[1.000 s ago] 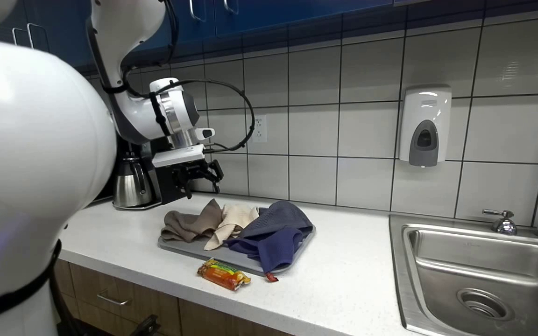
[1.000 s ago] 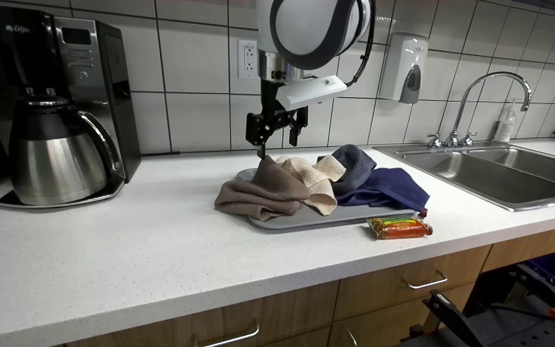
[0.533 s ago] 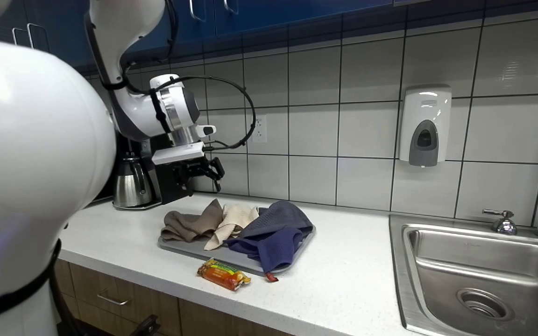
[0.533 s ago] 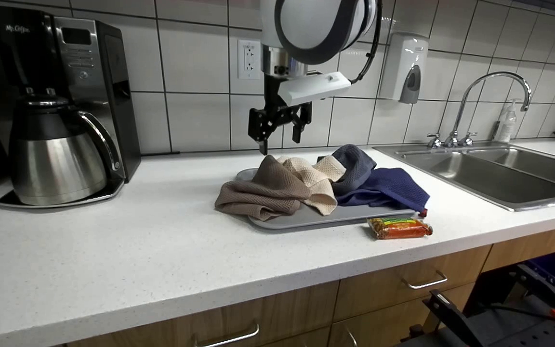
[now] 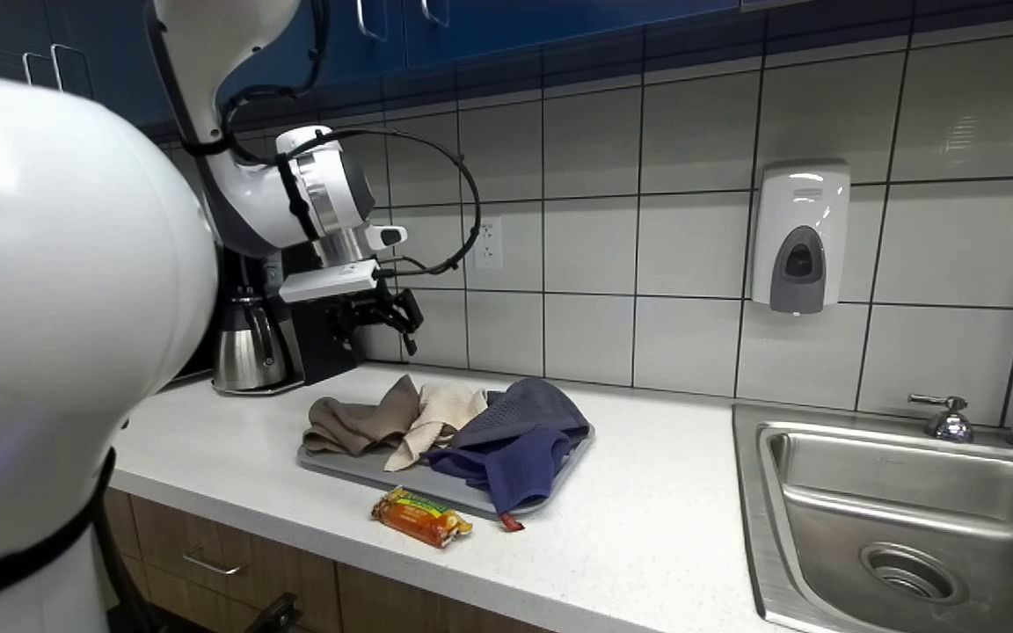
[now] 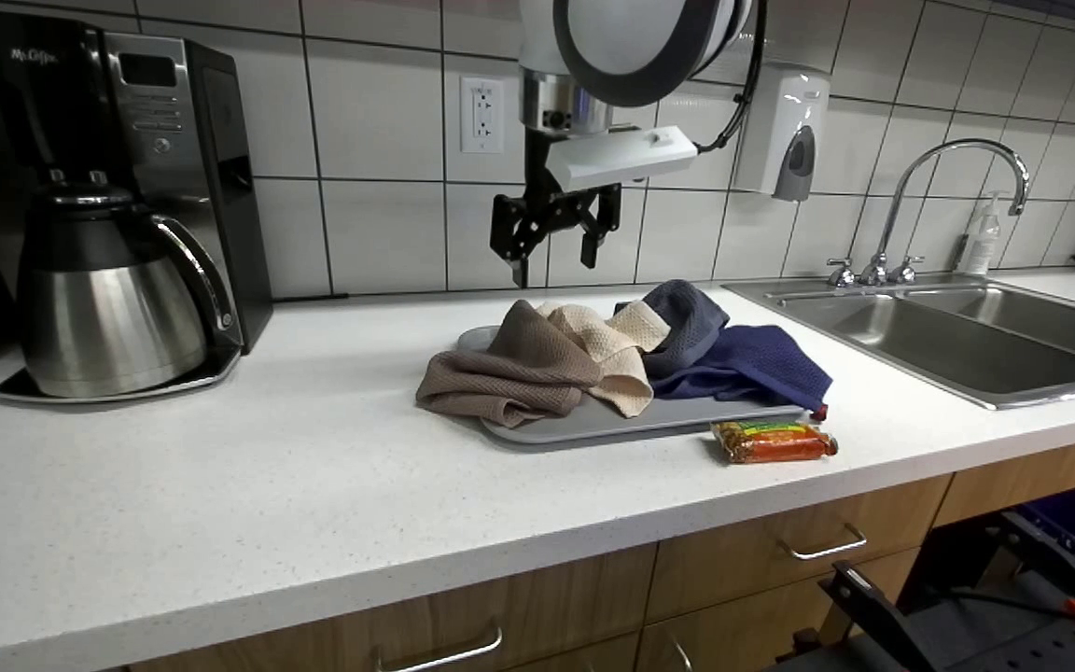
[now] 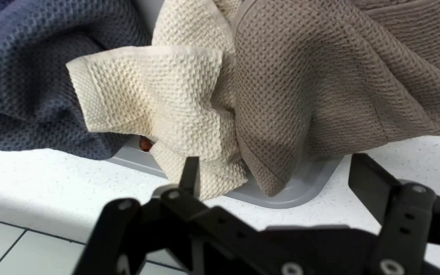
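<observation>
Find the gripper (image 6: 554, 273) hanging above the back of the tray (image 6: 584, 425), toward the short edge nearest the coffee maker (image 6: 164, 168), fingers (image 7: 372, 187) spread wide apart, clasping nothing and touching no fabric. Below, see the brown cloth (image 7: 342, 88) heaped across that short end, spilling past the tray's edge over the countertop (image 6: 314, 485) and rising to a peak near the tray's back corner. Lying against it, note the cream cloth (image 7: 181, 95), draped over the tray's back edge, with a hem across the blue-grey cloth (image 7: 33, 88). At the front corner toward the sink (image 5: 760, 492), notice the navy cloth (image 6: 743, 364); between the tray's front edge and the countertop's front edge, the wrapped snack (image 5: 421, 517).

Judge the brown cloth light, soft and limp, hardly fragile; with such a bumpy weave, likely grippy rather than slippery. Expect sagging and folding under any push, so pinch rather than press. Best taken by the raised peak, standing proud of the tray's back corner, rather than by the low folds along the short edge. Beware of catching the cream cloth in the same pinch; treat it as equally soft and light, best held by a raised fold.
</observation>
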Available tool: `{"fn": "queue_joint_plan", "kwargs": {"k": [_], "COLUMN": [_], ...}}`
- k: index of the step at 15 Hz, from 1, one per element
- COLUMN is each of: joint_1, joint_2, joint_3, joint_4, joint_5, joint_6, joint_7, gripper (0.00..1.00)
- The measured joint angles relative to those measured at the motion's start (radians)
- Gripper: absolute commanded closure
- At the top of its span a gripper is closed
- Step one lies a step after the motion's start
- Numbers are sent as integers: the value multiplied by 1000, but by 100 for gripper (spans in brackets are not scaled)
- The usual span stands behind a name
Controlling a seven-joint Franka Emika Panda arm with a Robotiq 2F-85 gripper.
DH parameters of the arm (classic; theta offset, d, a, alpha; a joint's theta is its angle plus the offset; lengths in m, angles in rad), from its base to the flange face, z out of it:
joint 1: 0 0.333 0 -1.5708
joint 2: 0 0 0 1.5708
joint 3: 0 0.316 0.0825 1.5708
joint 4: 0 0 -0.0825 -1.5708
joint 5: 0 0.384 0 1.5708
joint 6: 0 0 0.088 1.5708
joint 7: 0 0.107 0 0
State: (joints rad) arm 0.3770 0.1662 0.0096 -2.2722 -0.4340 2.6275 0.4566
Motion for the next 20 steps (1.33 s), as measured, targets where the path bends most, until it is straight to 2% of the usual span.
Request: {"fn": "queue_joint_plan", "kwargs": {"k": [6,10,14,20], "joint_1": [-9,-39,-77,-120], "joint_2": [-74,-116,-147,-196], "joint_3": [5,24,49,69], "joint_4": [-85,-137,-185,-250], "joint_5": [-39,-39,-8,118], "joint_6": [0,0,1,12], "joint_7": [158,210,190,23], "gripper": [0,0,0,0]}}
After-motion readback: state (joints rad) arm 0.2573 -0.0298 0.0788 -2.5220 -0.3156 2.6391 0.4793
